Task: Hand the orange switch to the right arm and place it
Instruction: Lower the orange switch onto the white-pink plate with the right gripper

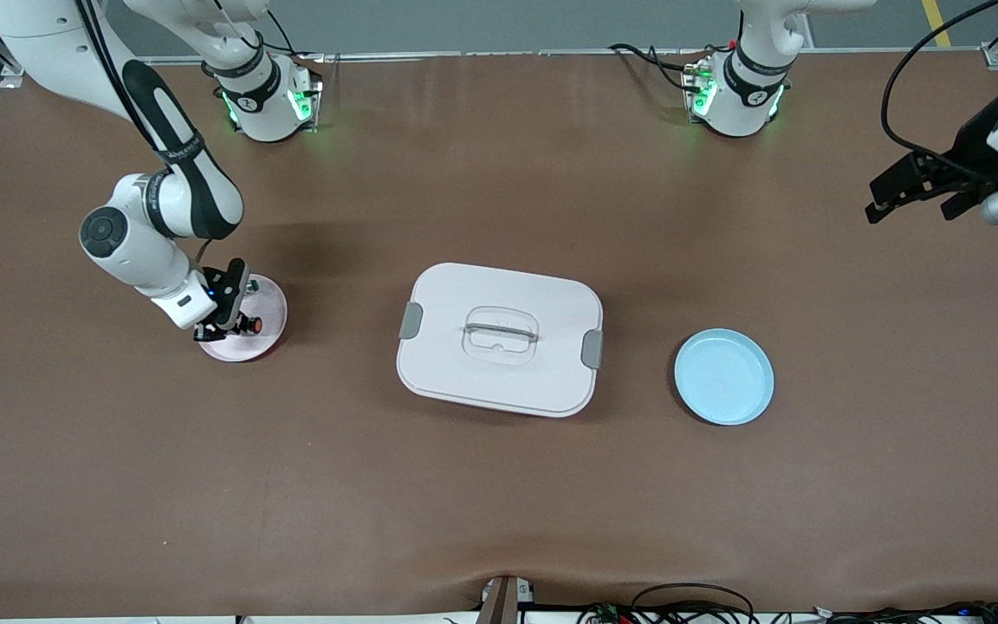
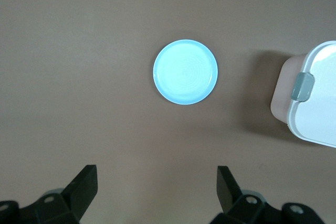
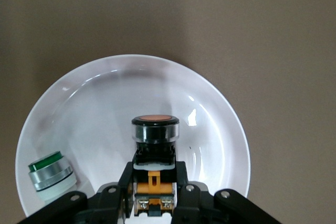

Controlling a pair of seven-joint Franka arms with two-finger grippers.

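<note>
Clamped between the right gripper's (image 3: 152, 192) closed fingers, the orange switch (image 3: 154, 145) has its long axis running straight out from the fingertips, orange cap leading, over the white plate (image 3: 105, 103) at the right arm's end of the table. A green-capped button (image 3: 50, 174) lies in that plate beside it. Nearer the table's middle sits a lidded white box (image 1: 499, 338), then a blue plate (image 1: 724, 376). Out past that plate, the left gripper (image 2: 157, 195) hangs wide open, holding nothing.

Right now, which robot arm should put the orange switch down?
The right arm, probably. Its gripper is already shut on the orange switch, just over the pink plate. The left gripper is open and empty, waiting high at its own end of the table.
</note>
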